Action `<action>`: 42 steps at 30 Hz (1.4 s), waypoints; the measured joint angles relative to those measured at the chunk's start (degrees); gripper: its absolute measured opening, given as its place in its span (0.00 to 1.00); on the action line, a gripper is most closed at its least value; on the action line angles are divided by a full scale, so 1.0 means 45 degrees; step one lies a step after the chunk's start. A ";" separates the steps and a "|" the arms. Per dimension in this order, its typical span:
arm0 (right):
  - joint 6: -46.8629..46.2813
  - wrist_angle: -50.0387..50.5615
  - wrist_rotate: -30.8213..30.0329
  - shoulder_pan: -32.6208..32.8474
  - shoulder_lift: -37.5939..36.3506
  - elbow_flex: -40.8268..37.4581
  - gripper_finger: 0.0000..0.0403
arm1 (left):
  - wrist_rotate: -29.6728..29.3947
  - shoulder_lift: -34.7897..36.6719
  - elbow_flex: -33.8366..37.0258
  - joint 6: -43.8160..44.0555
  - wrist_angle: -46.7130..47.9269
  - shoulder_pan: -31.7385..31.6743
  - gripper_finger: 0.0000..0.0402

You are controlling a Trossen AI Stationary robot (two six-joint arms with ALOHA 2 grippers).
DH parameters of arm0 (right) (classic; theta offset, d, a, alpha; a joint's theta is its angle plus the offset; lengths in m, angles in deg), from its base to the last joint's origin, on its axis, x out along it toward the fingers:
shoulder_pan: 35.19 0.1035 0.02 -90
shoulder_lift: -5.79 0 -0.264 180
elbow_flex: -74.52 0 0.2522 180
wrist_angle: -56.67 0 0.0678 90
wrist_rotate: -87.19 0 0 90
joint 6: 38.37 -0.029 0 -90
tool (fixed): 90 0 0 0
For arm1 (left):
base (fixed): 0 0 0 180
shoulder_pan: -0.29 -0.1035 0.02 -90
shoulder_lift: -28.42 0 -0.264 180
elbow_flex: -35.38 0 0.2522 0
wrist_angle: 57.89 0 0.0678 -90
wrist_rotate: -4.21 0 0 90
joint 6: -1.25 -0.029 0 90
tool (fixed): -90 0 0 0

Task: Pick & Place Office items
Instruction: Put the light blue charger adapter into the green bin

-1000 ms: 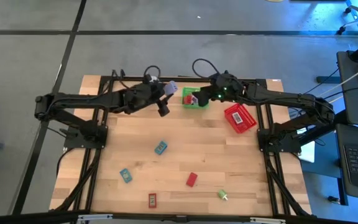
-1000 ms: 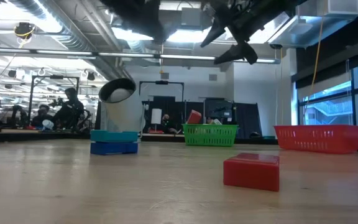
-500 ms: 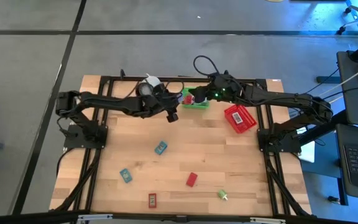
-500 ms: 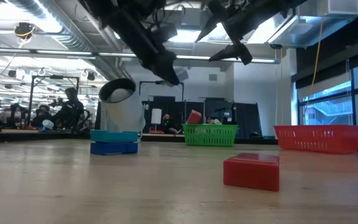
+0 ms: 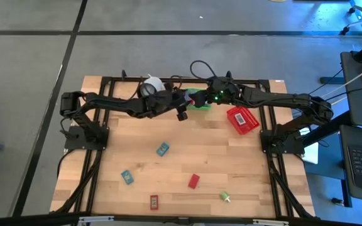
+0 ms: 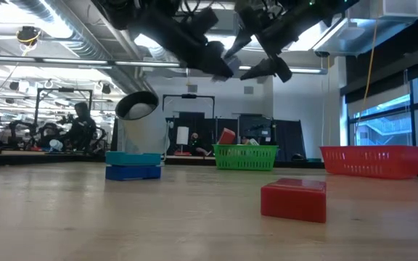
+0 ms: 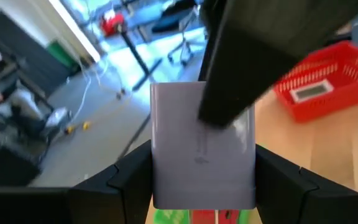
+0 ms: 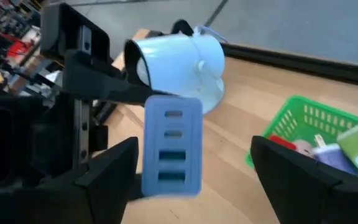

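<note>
My left gripper [image 5: 182,108] is shut on a lavender block [image 7: 202,149] with a row of ports on its end face [image 8: 171,146]. It holds the block in the air beside the green basket [image 8: 316,137], which holds red, white, lavender and green pieces. My right gripper [image 8: 191,180] is open above the same basket [image 5: 200,102], facing the block. One of its dark fingers [image 7: 229,62] stands close in front of the block. Loose pieces lie on the table: a teal block [image 5: 162,149], a red block [image 5: 194,181], and others. My left gripper pinches the lavender block by its two long sides [image 7: 157,168] between its two fingers [image 7: 129,180]. The fingers come from the table's left, slanting a little down. The block is lifted clear of the table, its ported end pointing away from the gripper.
A red basket [image 5: 242,119] with one white item stands right of the green one. A white hollow holder stands at the far edge, left of the baskets. A teal piece [image 5: 126,177], a red packet [image 5: 154,202] and a green piece [image 5: 224,196] lie toward the near edge.
My left gripper has carried the lavender block toward the table's right edge, from near the white hollow holder to the green basket, staying shut on it. The block is clear of the table throughout. My right gripper has stayed open over the green basket.
</note>
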 joint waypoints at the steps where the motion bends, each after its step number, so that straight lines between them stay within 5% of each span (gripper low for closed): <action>1: 0.0101 -0.0159 -0.0008 0.0000 0.0030 0.0000 0.78 | 0.0098 0.0003 0.0000 -0.0235 -0.0220 0.0002 0.54; 9: 0.0339 -0.0313 0.0003 0.0005 0.0090 0.0005 0.70 | 0.0871 0.0003 0.0003 -0.1347 -0.1124 0.0005 0.54; 18: 0.0279 -0.0391 0.0473 0.0016 0.0081 0.0044 0.28 | 0.0805 -0.0007 0.0000 -0.1593 -0.1109 0.0015 0.54; 27: 0.0533 -0.0198 0.0823 -0.0124 0.0119 0.0015 0.28 | 0.0691 0.0000 -0.0039 0.0897 -0.0046 0.0107 0.59; 42: 0.1346 0.1596 0.0065 -0.1781 0.0576 -0.0018 0.28 | -0.0274 0.0119 0.0000 0.4824 0.6080 -0.0044 0.71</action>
